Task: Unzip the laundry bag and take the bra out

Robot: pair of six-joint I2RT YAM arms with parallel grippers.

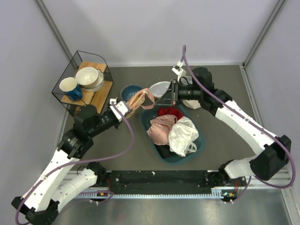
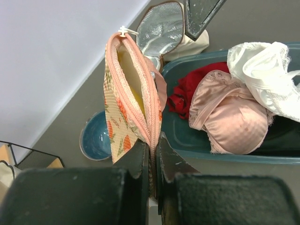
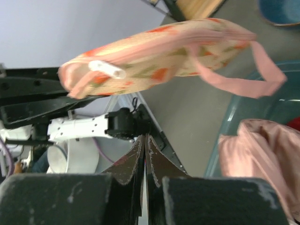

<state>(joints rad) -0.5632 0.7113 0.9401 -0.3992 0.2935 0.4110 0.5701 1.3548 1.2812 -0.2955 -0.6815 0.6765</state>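
**Inspector:** Where is the laundry bag?

**Assessor:** It is off the bench, between the blue bowl and the teal basin. Your left fingers pinch its zip edge. Your right fingers are closed on nothing.

**Inspector:** And the bra?

**Assessor:** It shows yellow inside the gaping mouth. I judge it light and limp, so pinch a fold. The pink strap hangs close.

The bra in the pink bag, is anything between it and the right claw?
Yes. The bra lies inside the laundry bag, which the left gripper holds up. The right gripper, shut, faces the bag's printed outside, so that fabric is in the way. Only air separates gripper and bag.
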